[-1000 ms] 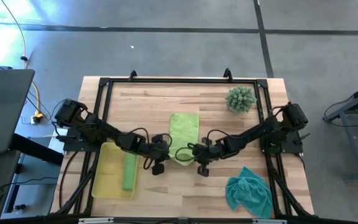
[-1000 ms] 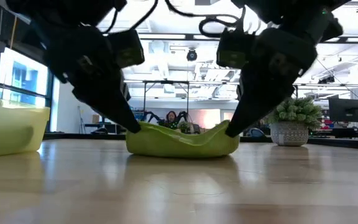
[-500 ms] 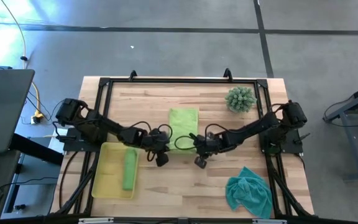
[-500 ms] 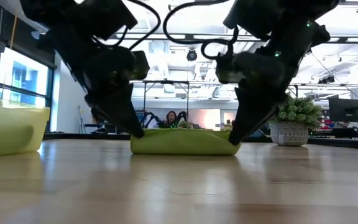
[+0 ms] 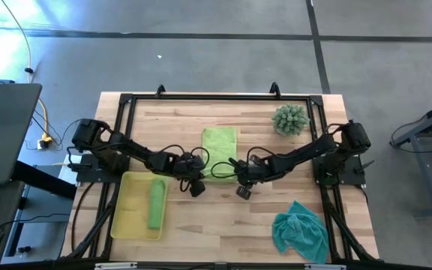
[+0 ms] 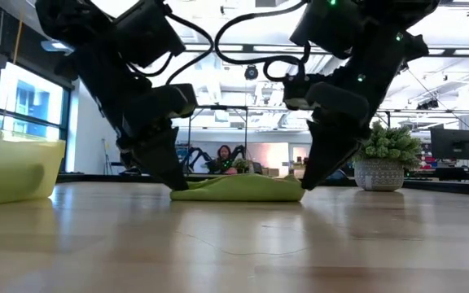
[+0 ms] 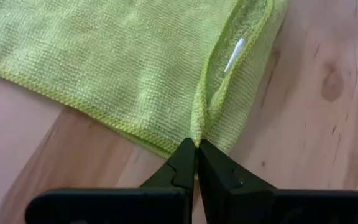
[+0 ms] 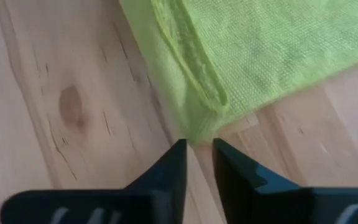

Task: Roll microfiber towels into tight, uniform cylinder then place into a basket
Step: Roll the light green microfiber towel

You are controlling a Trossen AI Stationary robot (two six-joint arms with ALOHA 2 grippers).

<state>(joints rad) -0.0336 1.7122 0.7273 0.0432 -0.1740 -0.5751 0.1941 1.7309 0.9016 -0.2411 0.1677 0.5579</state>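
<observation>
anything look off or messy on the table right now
The teal towel lies crumpled in a heap near the table's front right corner, not spread flat like the lime towel at the centre. One rolled lime towel already sits in the basket.

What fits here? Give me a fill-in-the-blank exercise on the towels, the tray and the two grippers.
1. The left gripper is shut on a corner of the flat ____ towel.
2. The right gripper is ____, with that towel's corner just past its tips.
3. A rolled green towel lies in the ____ tray.
4. The crumpled ____ towel lies near the table's front right corner.

Missing words: lime green; open; yellow; teal
</observation>
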